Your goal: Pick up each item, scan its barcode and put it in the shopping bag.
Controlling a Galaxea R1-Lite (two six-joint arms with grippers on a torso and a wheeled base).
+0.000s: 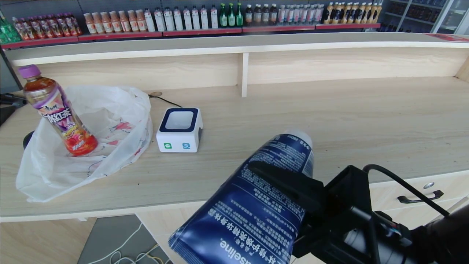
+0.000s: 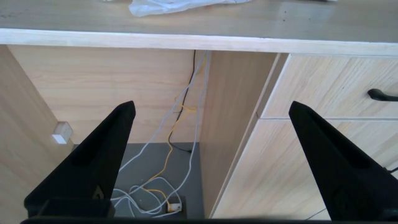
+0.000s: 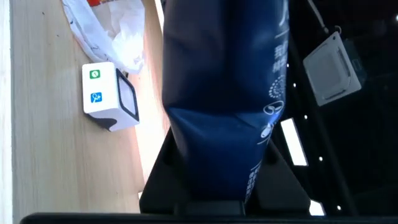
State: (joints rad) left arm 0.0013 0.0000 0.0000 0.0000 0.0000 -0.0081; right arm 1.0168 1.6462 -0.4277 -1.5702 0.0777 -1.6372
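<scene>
Blue tube (image 1: 256, 198) right up close, clamped in my right gripper (image 1: 289, 190), jaws closed on its body about midway along. It hangs over the front edge of the counter (image 1: 329, 117), cap end aimed toward the back, crimped end toward me. On the right wrist view the tube (image 3: 224, 93) runs straight out between the fingers of the gripper (image 3: 217, 186), so the hold looks firm.

Over at the left end of the counter lies the shopping bag (image 1: 121, 106), mouth open, with a tea bottle (image 1: 58, 110) standing in it, purple cap up and leaning left. I count that item as bagged. Whether it was scanned I can't tell.

Scanner (image 1: 180, 129) sits just beside the bag's right side, window facing up, well apart from the tube. So I judge the tube as picked up, not yet scanned, not yet bagged. What's left for it: carry it left, show its barcode to that window, then drop it in beside the bottle.

My left gripper (image 2: 208, 162) hangs low in front of the counter's cabinets, fingers spread wide, holding nothing.
</scene>
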